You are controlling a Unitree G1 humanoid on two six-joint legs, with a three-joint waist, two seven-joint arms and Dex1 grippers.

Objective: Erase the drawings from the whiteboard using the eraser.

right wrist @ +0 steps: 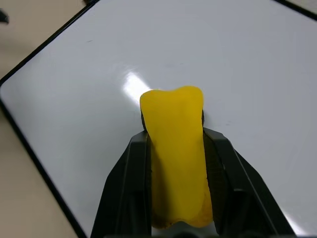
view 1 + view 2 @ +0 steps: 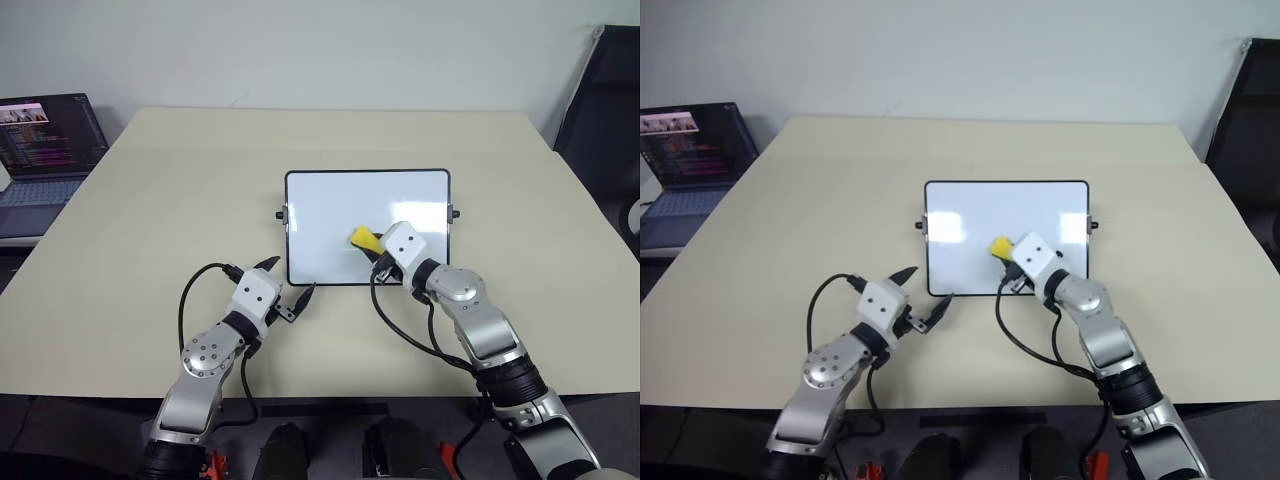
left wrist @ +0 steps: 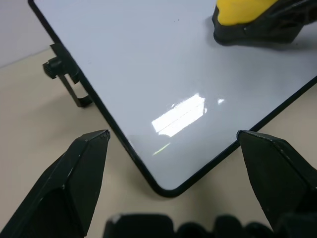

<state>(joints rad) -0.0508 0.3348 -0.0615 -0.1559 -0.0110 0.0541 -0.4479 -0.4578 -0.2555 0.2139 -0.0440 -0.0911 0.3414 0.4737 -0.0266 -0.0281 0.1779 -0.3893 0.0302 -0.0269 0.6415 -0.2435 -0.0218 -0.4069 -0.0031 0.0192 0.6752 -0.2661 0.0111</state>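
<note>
The whiteboard (image 2: 330, 205) lies flat on the table in front of me, glossy white with a thin black frame and a small knob (image 3: 52, 67) on its side. My right gripper (image 2: 372, 246) is shut on the yellow eraser (image 1: 176, 158), whose dark underside faces the board's near middle. I cannot tell whether it touches the surface. My left gripper (image 2: 290, 278) stands open by the board's near left corner, holding nothing, its fingers (image 3: 74, 178) on either side of that corner (image 3: 166, 191). The drawings are out of view; the white surface I see is plain.
The beige table (image 2: 180, 180) stretches wide around the board. An open laptop (image 2: 45, 150) sits on a separate surface at the far left. A black chair (image 2: 610, 90) stands past the table's right edge. Black cables (image 2: 195, 290) loop from both wrists.
</note>
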